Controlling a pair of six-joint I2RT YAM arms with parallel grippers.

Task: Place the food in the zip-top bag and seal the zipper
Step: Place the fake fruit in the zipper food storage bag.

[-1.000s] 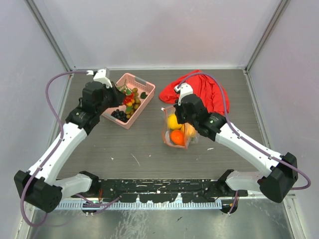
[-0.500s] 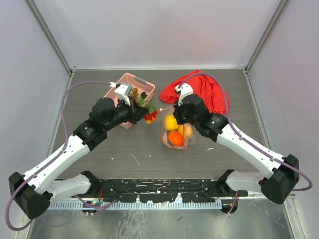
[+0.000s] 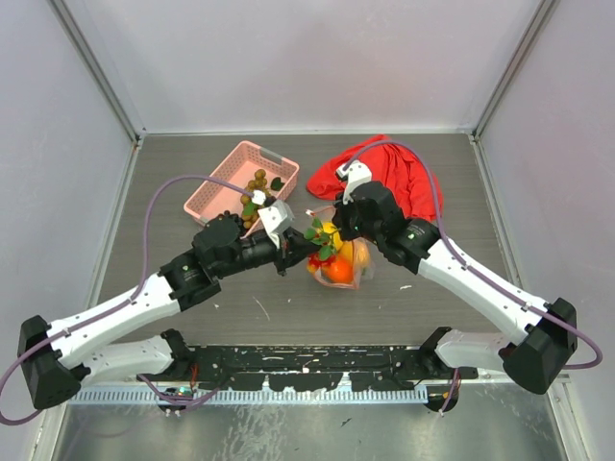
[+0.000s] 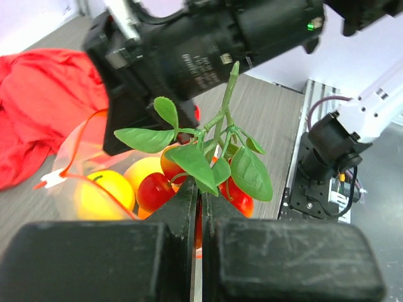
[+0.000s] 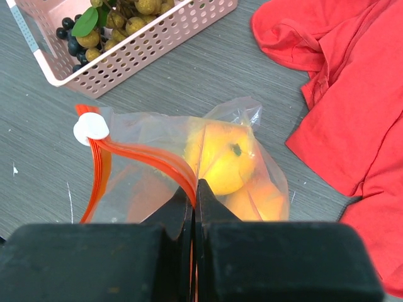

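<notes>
Grey wood-grain table from above: your left gripper point(image 3: 296, 252) reaches across, holding a leafy sprig point(image 3: 317, 238) of red fruit over the clear bag point(image 3: 370, 269), where an orange point(image 3: 338, 270) lies. Your right gripper point(image 3: 336, 223) sits at the bag's far edge. A pink basket point(image 3: 216, 192) and red cloth point(image 3: 394, 178) lie behind.

Only the left wrist view shows those jaws pressed together on the sprig's stem, above a yellow fruit point(image 4: 104, 195) in the bag.

Only the right wrist view shows those jaws clamped on the zipper point(image 5: 145, 154), with its white slider point(image 5: 91, 129) and the berries point(image 5: 135, 16) in the basket.
</notes>
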